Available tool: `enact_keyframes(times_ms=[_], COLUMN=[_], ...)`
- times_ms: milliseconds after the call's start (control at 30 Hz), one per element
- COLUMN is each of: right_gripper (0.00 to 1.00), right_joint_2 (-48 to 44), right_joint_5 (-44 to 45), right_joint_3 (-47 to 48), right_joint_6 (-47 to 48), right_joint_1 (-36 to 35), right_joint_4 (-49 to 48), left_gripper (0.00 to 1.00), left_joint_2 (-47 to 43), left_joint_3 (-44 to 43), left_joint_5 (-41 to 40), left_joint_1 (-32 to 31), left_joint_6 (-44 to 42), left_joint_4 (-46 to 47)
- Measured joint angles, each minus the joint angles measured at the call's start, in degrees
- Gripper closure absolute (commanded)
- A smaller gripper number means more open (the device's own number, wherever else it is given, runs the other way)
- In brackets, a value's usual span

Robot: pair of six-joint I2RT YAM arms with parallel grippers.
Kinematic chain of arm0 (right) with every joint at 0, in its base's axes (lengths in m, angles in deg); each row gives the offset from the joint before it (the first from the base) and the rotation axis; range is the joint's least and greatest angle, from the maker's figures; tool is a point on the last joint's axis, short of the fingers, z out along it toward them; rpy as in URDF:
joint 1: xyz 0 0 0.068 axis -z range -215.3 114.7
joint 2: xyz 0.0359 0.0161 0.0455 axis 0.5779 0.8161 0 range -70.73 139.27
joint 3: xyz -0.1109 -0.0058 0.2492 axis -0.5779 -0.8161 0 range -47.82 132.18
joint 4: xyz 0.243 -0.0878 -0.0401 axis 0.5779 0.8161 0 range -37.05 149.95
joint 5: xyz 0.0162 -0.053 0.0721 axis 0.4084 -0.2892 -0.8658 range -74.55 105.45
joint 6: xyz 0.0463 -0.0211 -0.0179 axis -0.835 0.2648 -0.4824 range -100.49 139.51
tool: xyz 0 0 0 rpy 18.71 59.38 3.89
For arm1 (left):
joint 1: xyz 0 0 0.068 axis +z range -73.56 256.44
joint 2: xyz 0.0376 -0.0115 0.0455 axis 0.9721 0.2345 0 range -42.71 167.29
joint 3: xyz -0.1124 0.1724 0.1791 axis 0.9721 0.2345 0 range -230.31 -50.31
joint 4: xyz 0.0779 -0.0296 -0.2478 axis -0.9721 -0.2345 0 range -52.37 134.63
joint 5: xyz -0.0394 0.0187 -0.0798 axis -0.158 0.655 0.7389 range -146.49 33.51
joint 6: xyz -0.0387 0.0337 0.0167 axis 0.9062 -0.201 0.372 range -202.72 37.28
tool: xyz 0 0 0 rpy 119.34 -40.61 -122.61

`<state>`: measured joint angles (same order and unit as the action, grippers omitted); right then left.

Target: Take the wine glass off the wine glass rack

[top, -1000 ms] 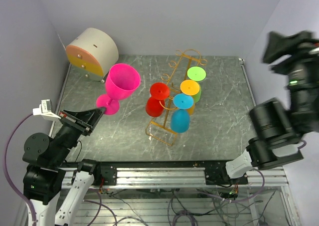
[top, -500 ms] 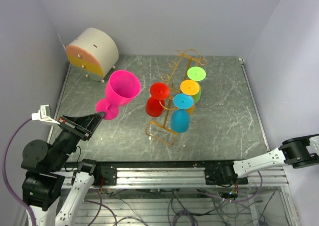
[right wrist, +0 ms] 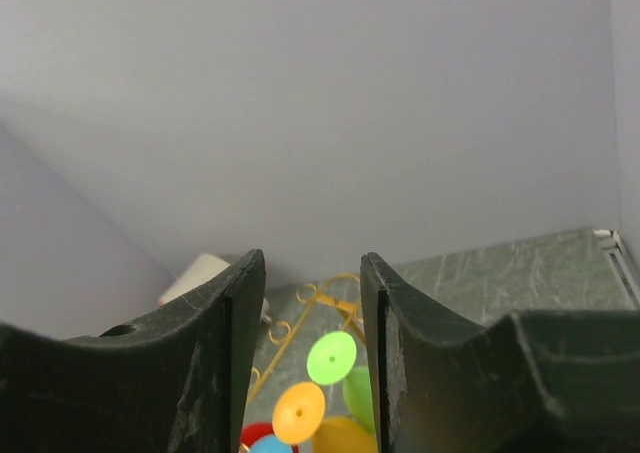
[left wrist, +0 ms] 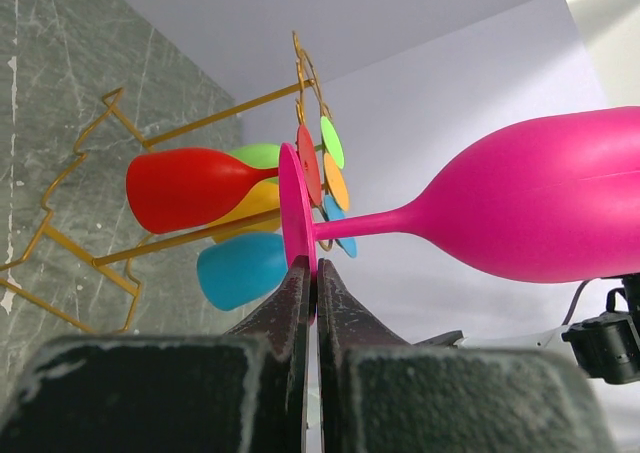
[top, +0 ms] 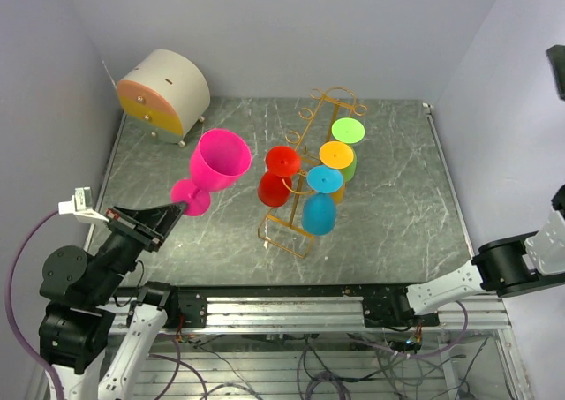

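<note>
Left hand (left wrist: 312,266) pinches pink wine glass (left wrist: 540,198) by foot, held clear of rack (left wrist: 215,116); right hand (right wrist: 310,263) parted, apparently idle.

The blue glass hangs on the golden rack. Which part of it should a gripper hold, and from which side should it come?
Probably the bowl of the blue glass, from the rack's right side. It hangs upside down with its foot caught in a hook, so the bowl is the free part, and no other glass stands before it there. The open right gripper seems suited.
</note>
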<state>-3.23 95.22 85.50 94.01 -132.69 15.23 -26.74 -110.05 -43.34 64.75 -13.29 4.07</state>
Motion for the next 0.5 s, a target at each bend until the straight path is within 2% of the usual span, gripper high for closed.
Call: enact_keyframes(times_ms=[100,233,367,500], right_gripper=[0.52,0.48,0.44,0.45], right_joint_2=[0.76,1.33,4.37,7.28], right_joint_5=[-2.16,-3.78,-3.91,-2.75], right_joint_3=[4.44,4.81,2.86,-1.88], right_joint_6=[-2.58,-2.12,-3.13,-3.61], right_joint_1=[0.0,0.0,0.0,0.0], right_joint_4=[4.11,3.19,5.05,6.34], left_gripper=[0.93,0.93,0.93,0.93], left_joint_2=[-0.02,-0.17,-0.42,-0.52], left_joint_3=[-0.92,-2.73,-2.97,-2.6], left_joint_5=[-0.02,-0.09,-0.09,-0.07], left_joint_1=[0.0,0.0,0.0,0.0], left_joint_6=[-0.48,-1.51,-1.97,-1.97], left_joint_4=[-0.87,-2.45,-2.64,-2.73])
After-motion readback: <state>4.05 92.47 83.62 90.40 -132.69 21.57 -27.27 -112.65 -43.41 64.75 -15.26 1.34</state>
